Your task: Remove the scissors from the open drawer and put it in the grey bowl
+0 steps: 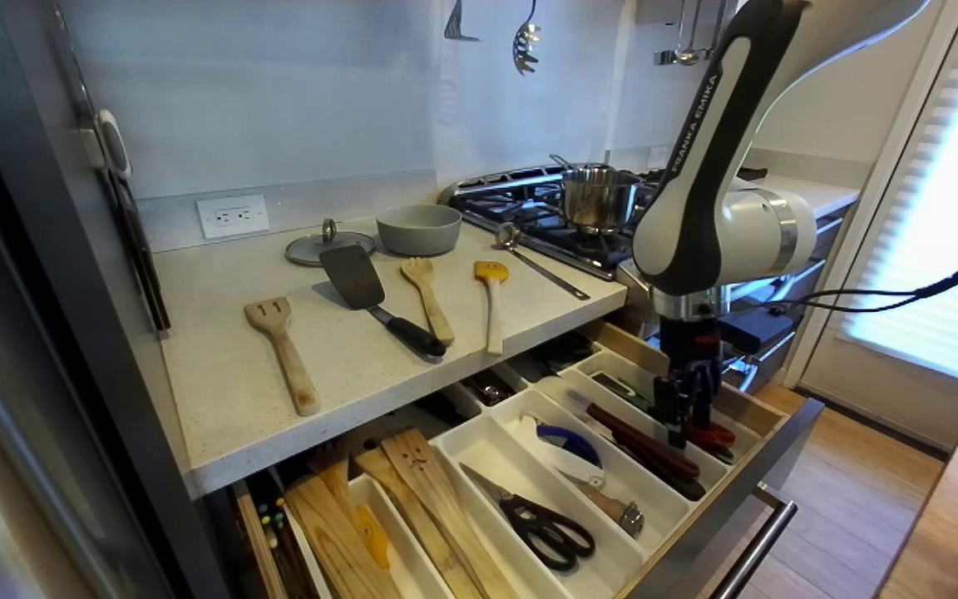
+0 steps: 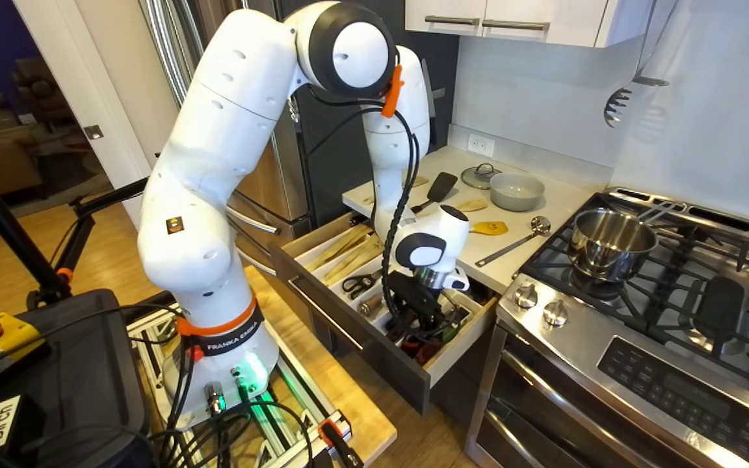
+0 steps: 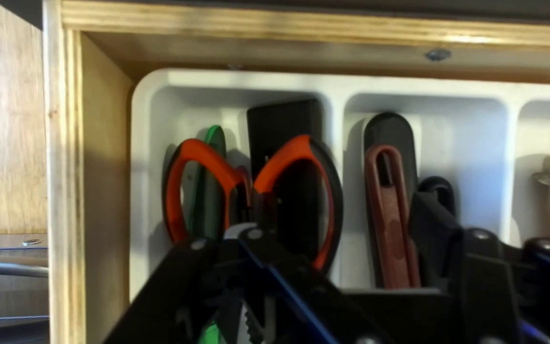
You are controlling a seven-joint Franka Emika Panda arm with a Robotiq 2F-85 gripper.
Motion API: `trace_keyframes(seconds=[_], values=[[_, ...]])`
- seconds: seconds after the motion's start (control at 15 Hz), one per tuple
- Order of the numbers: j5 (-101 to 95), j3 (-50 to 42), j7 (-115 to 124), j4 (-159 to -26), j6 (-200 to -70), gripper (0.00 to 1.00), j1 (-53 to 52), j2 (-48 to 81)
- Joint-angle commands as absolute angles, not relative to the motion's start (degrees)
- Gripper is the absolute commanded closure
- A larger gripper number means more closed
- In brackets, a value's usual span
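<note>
Pale kitchen wall point(image 1: 279, 108) backs a white Franka robot arm point(image 2: 235, 97) bent low beside a steel gas range point(image 2: 563, 351), right. Farther back, a speckled countertop point(image 1: 362, 358) overhangs the open drawer point(image 2: 393, 363), which is lined with a cream utensil tray point(image 3: 399, 88). Toward the countertop's far edge, beside a glass lid point(image 1: 313, 251), stands the grey bowl point(image 1: 419, 237), well apart from the claw point(image 1: 689, 420). Released and gripping nothing, the claw hangs low over the drawer's right end. Orange-and-black-handled scissors point(image 3: 275, 169) lie in the tray's rightmost compartment, handles at the near end, long axis running near to far. They sit off the claw's midline: one finger point(image 3: 280, 286) crosses them in the wrist view, while the other hangs over the neighboring compartment, past a maroon handle point(image 3: 394, 239). A shift to the right, straddling the handles, looks like what the next move needs. Black-handled scissors point(image 1: 516, 507) rest farther left; judging by the claw's position, the orange pair is the likelier target. In an exterior view, the arm's wrist point(image 2: 451, 240) covers most of that right compartment. The claw masks the blades, and whether a finger touches a handle loop cannot be told. A serrated sliver point(image 3: 251, 322) beneath may belong to them.
</note>
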State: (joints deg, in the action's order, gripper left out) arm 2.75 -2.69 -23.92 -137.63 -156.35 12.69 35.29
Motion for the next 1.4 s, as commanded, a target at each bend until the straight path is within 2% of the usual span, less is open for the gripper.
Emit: trace_keyframes(seconds=[0.0, 0.13, 0.27, 0.33, 0.4, 0.47, 0.6, 1.33], values=[[0.44, -1.79, -22.55, -136.12, -158.14, 0.53, 13.68, 37.58], [-0.03, -1.66, -22.65, -135.97, -158.27, 0.61, 13.69, 37.47], [-0.58, -1.72, -22.47, -135.93, -158.57, 0.55, 13.52, 37.33], [-1.06, -2.13, -22.07, -135.46, -158.45, 0.66, 13.11, 37.85], [-1.39, -2.22, -21.92, -135.33, -158.3, 0.66, 13.03, 38.01], [-1.69, -2.28, -21.79, -134.92, -157.85, 0.79, 12.94, 38.56], [-2.23, -2.55, -21.41, -134.64, -157.82, 0.98, 12.56, 39.14], [0.4, 1.58, -19.58, -142.45, -159.88, 0.97, 14.86, 27.37]])
